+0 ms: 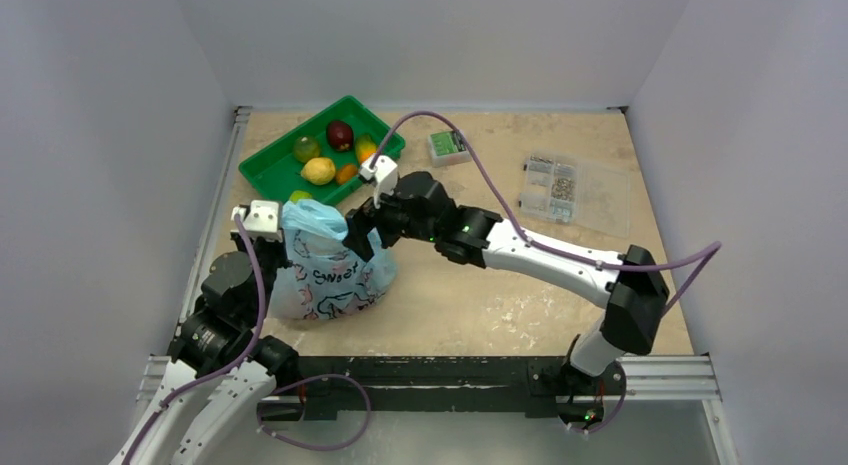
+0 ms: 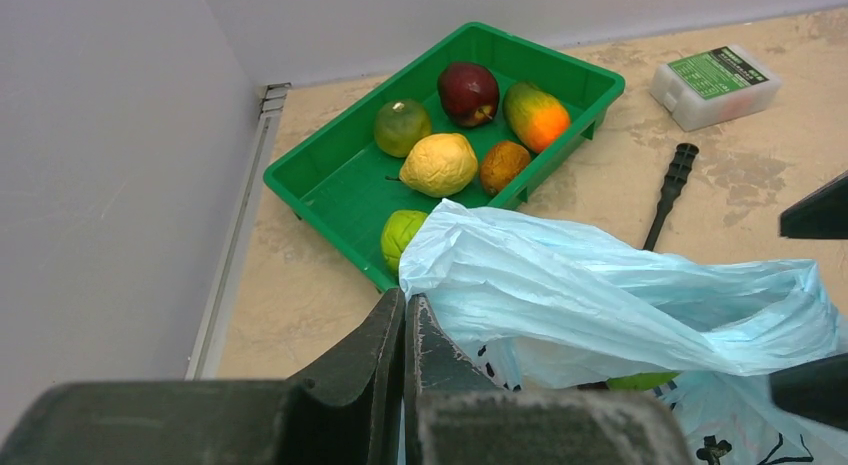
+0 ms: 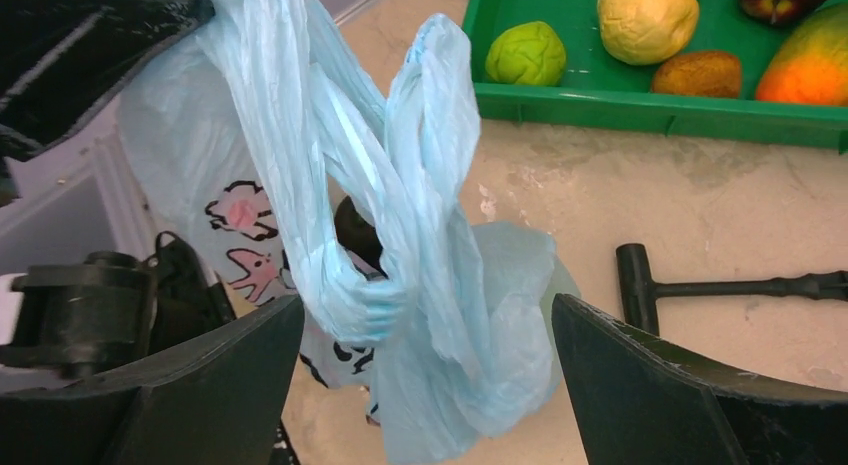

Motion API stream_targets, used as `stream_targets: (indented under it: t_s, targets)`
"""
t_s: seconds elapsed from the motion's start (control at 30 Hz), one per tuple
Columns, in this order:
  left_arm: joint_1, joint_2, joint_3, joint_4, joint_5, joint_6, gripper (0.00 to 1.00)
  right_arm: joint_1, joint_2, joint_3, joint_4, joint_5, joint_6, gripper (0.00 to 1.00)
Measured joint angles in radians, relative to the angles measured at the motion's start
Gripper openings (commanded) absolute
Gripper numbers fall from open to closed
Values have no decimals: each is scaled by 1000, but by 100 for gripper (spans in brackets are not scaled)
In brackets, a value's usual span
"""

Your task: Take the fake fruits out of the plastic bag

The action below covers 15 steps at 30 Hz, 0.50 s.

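Observation:
The plastic bag (image 1: 335, 270), light blue with pink-and-black prints, stands on the table in front of the green tray (image 1: 262, 173). My left gripper (image 1: 288, 218) is shut on the bag's top edge (image 2: 470, 245) and holds it up. My right gripper (image 1: 362, 230) is open beside the bag; a twisted handle of the bag (image 3: 420, 215) hangs between its fingers (image 3: 200, 385) without touching them. A green fake fruit (image 2: 640, 381) shows inside the bag's mouth. The tray holds several fake fruits, including a yellow lemon (image 2: 438, 164), a green round one (image 2: 402, 126) and a lime-green one (image 3: 525, 53).
A black T-shaped tool (image 2: 670, 190) lies on the table right of the bag. A small white box with a green label (image 1: 449, 146) and a clear compartment box (image 1: 575, 190) sit at the back right. Walls close in the table on the left, back and right.

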Motion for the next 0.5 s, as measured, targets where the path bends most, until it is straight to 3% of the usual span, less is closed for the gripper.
stream_targets:
  t_s: [0.17,0.23,0.37,0.5]
  targets:
    - [0,0,0,0,-13,0,0,85,99,75,-46,184,-38,77]
    - [0,-1,0,0,-23,0,0,105,138,111,-68,258,-32,64]
    - [0,-5,0,1,-44,0,0,100,163,110,-67,345,-3,28]
    - [0,-10,0,1,-70,-2,0,86,100,3,19,344,55,3]
